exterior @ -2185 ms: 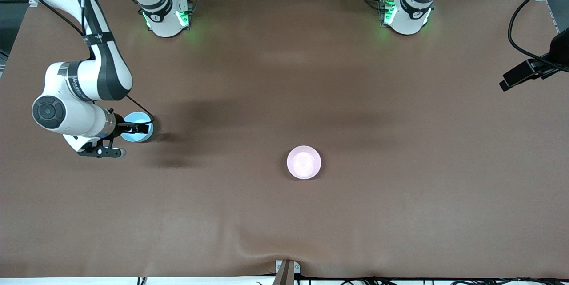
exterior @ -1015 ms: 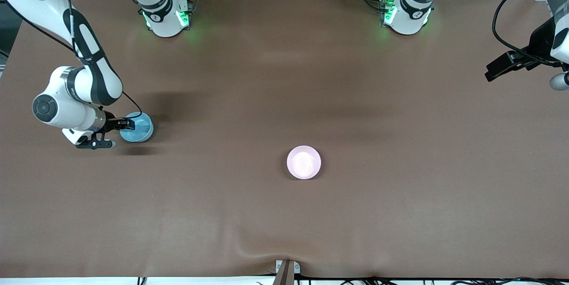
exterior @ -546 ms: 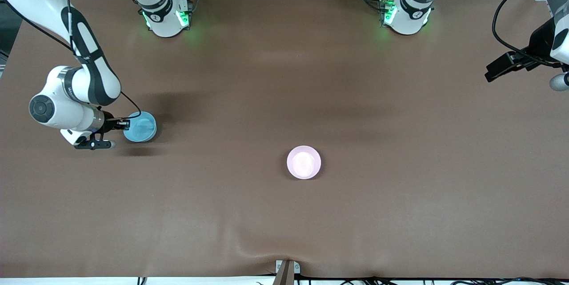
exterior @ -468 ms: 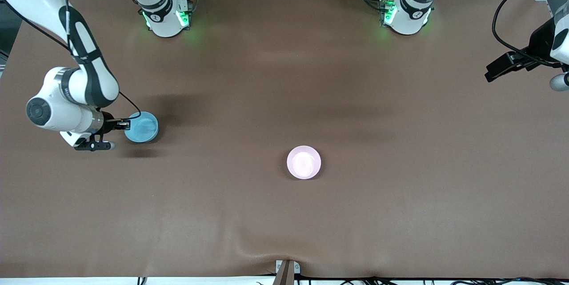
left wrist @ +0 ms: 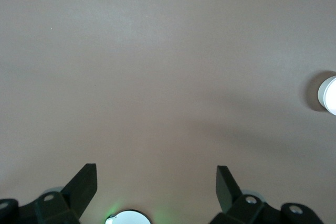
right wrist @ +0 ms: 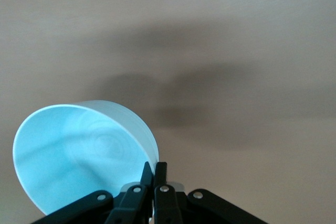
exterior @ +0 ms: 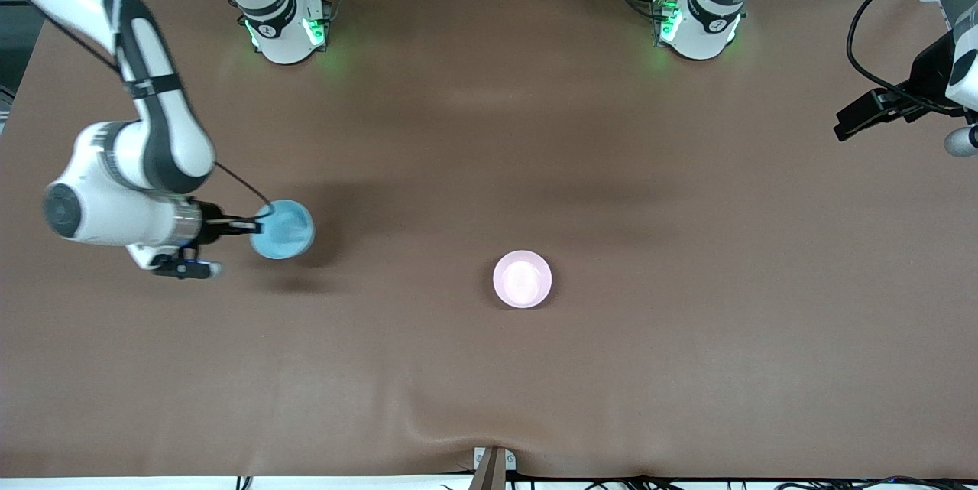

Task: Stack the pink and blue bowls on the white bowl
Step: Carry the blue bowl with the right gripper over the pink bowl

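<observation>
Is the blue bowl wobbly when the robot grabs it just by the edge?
Probably a bit. The right gripper pinches only the rim of the blue bowl, so it may tilt or swing. It looks like thin, smooth plastic, so likely light and stiff, perhaps slippery.

no readable text, labels, brands or numbers anywhere

White arms (exterior: 130, 192) with black bands, green-lit bases (exterior: 286, 31)
</observation>
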You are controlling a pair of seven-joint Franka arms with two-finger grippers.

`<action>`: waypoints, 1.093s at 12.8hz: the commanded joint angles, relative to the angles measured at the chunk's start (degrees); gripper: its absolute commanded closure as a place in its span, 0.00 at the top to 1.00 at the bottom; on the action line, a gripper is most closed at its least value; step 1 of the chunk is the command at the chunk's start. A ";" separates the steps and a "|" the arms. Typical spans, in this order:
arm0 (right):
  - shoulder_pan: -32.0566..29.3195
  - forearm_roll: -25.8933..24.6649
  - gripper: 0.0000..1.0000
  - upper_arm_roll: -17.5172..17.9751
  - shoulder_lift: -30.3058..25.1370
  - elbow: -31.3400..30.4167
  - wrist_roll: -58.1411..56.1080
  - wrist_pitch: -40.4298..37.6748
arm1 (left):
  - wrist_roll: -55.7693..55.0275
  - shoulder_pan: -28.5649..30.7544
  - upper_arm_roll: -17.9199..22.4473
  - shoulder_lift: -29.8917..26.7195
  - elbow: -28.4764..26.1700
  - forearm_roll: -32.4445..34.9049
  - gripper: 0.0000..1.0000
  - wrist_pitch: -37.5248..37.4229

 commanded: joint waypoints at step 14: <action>30.58 7.18 0.00 -0.55 27.65 37.82 58.06 12.86 | 2.01 0.36 0.34 1.38 -0.56 -0.23 1.00 1.48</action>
